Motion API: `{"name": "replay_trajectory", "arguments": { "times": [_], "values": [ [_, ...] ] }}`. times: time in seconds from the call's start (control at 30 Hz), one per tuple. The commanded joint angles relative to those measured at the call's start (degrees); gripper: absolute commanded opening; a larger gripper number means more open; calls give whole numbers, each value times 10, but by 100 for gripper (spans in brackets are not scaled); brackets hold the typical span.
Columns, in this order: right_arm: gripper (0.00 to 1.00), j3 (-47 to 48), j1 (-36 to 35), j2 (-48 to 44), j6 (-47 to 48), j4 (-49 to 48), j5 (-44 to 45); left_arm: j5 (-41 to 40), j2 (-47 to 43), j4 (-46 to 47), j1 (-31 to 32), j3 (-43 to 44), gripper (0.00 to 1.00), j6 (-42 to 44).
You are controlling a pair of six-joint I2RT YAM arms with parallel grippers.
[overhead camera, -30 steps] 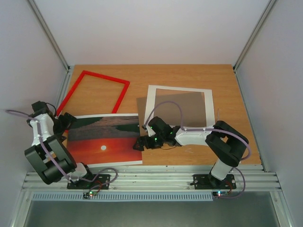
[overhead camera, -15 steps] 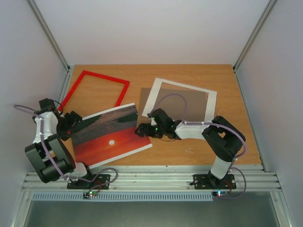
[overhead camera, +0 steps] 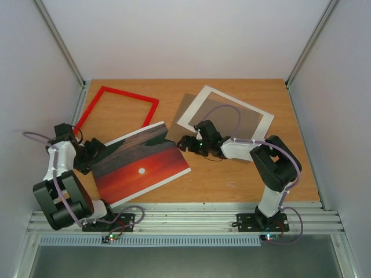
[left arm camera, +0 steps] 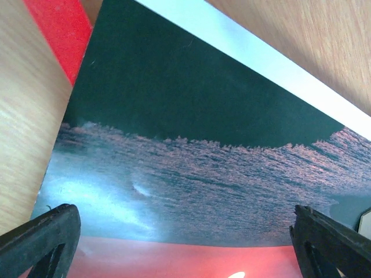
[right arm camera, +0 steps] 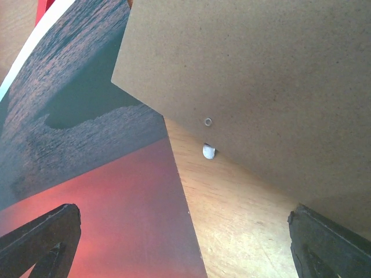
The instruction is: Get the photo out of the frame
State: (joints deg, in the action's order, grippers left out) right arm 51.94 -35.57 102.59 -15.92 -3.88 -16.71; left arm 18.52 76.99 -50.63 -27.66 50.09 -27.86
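Legible text, labels, brands, numbers and signs: none in any view.
Item 1, rectangular paper print of a red sunset with a small white sun (overhead camera: pixel 141 168): picture only, no lettering.
Item 2, brown fibreboard backing panel (right arm camera: pixel 278 75): plain face, no marking that can be read.

The left arm (overhead camera: pixel 57 161) and right arm (overhead camera: pixel 236 149) are built alike: a white moulded link between chunky black joint housings, with a lilac cable (overhead camera: pixel 223 108) running along each. The left gripper (left arm camera: pixel 185 243) and right gripper (right arm camera: pixel 185 243) are matte black. Green and red lights glow by the black base plates (overhead camera: pixel 110 223).
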Motion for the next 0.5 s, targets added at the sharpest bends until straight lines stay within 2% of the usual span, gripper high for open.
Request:
{"name": "replay_trajectory", "arguments": {
  "times": [0.0, 0.07, 0.2, 0.37, 0.47],
  "values": [
    [99, -9, 25, 16, 39, 77, -15, -20, -47, 25, -5, -20, 99, -39],
    [98, -10, 28, 4, 59, 73, -47, -16, -56, 25, -26, -25, 99, -40],
    [99, -16, 27, -19, 91, 69, -114, 72, -32, 33, -111, -48, 99, -36],
    [98, -37, 27, -44, 113, 60, -143, 87, -45, 45, -124, -67, 99, -40],
    [98, -49, 27, -48, 120, 46, -152, 69, -67, 48, -126, -71, 99, -49]
  ]
}}
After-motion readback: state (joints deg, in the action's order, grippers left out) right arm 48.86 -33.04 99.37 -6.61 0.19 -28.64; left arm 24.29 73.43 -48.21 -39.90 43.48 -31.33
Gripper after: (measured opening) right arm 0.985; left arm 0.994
